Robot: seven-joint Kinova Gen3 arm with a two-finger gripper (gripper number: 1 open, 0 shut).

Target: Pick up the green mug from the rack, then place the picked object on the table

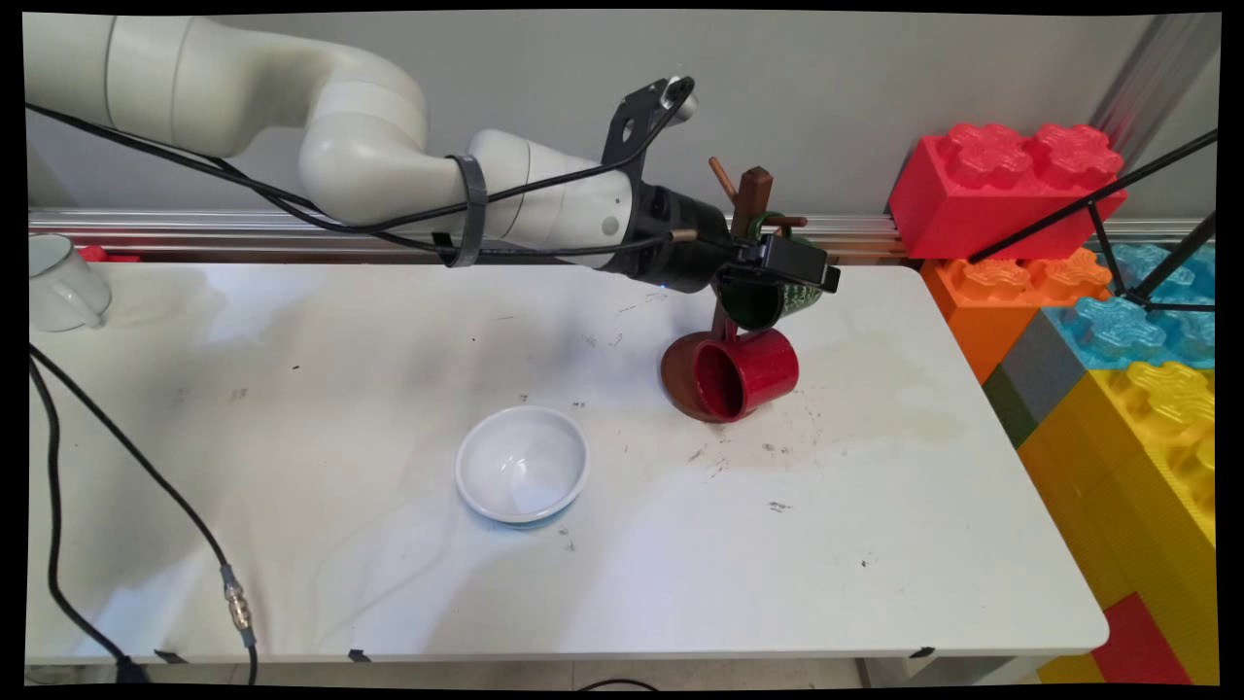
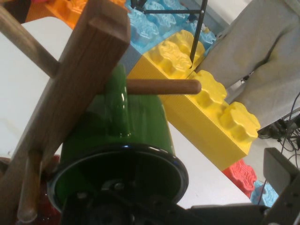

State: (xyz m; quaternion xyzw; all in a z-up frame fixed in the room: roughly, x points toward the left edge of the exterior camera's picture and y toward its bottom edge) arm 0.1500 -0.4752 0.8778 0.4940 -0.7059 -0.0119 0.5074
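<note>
At the far left edge of the white table (image 1: 292,544) stands a pale mug (image 1: 60,282), and nothing can be seen inside it. A black cable (image 1: 126,457) snakes down the left side of the table. Near the middle sits a white bowl (image 1: 522,464), open side up, with nothing in it. To the right stands a brown wooden mug tree (image 1: 752,194) on a round base, at the back of the table. A red mug (image 1: 746,374) hangs low on the tree, tipped on its side, and its dark inside looks empty. Just above it hangs a green mug (image 2: 117,140), with its handle hooked over a wooden peg (image 2: 164,86). The black gripper (image 1: 777,277) is right at the green mug's rim, with one finger seeming to reach inside the mug. It does not yet have hold of the mug's rim, but how wide the fingers are apart cannot be told. The tree's post stands just beside the gripper. Far to the right, off the table, big toy blocks are stacked: a red block (image 1: 1001,185), an orange block (image 1: 1011,292), blue blocks (image 1: 1157,311) and yellow blocks (image 1: 1147,447).
</note>
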